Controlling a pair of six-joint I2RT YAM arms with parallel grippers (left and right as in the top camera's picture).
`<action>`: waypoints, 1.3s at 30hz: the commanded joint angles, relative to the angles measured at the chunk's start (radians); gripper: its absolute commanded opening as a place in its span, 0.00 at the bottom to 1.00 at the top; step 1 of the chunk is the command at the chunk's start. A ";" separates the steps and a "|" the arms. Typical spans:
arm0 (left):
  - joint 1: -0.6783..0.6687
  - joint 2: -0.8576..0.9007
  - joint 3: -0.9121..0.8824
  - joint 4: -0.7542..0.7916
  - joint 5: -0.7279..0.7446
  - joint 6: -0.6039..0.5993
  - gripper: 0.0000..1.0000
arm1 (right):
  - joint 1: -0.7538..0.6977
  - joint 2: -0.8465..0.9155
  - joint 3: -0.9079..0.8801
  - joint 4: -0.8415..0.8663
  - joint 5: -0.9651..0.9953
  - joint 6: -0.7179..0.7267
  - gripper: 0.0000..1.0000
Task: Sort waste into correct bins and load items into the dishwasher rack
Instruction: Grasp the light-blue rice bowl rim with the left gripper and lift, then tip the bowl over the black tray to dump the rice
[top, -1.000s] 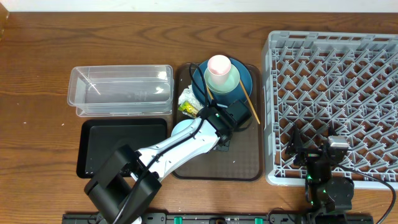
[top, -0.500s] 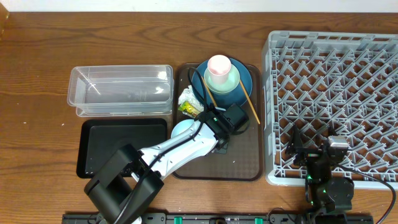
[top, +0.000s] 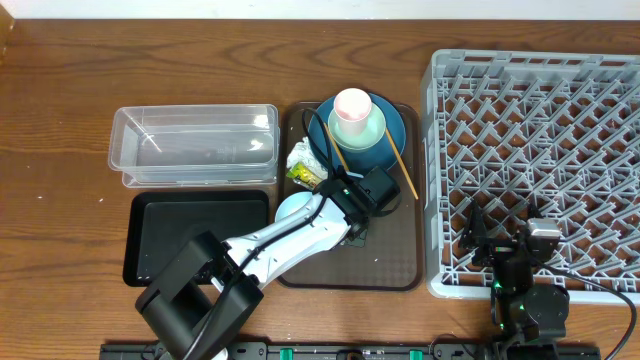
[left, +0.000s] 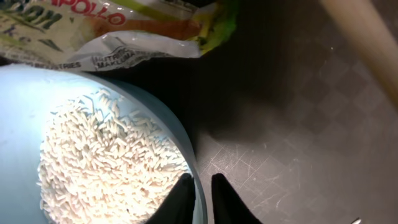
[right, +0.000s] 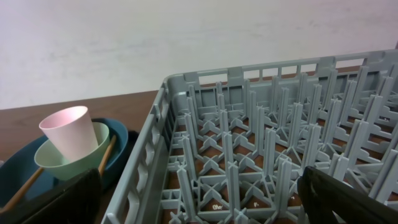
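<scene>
Seen from above, the work has hardly begun. The rack (top: 535, 170), right of the brown tray (top: 395, 272), holds nothing. The clear tub (top: 190, 145) and black bin (top: 190, 240), both left of that tray, look empty. On the tray's far end sit one blue plate (top: 396, 138), one green bowl (top: 368, 135) with one pink cup (top: 352, 105) in it, and two chopsticks (top: 402, 168). At the tray's left edge lie one wrapper (top: 303, 176) and one tissue (top: 298, 153), with one pale blue bowl (top: 288, 208) nearer.

The left wrist view shows the left gripper (left: 202, 190) pinched onto that bowl's rim, with rice (left: 106, 168) past counting inside. I judge emptying it comes first.

The right wrist view shows the right gripper (right: 199, 193) spread wide over the rack, holding nothing.
</scene>
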 joint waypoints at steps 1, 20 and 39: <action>-0.001 0.010 -0.011 0.000 -0.021 -0.002 0.11 | 0.011 -0.002 -0.003 -0.002 0.010 0.010 0.99; 0.000 -0.086 -0.005 -0.068 -0.024 0.010 0.06 | 0.011 -0.002 -0.003 -0.002 0.010 0.010 0.99; 0.105 -0.542 -0.005 -0.270 0.040 0.042 0.07 | 0.011 -0.002 -0.003 -0.002 0.010 0.010 0.99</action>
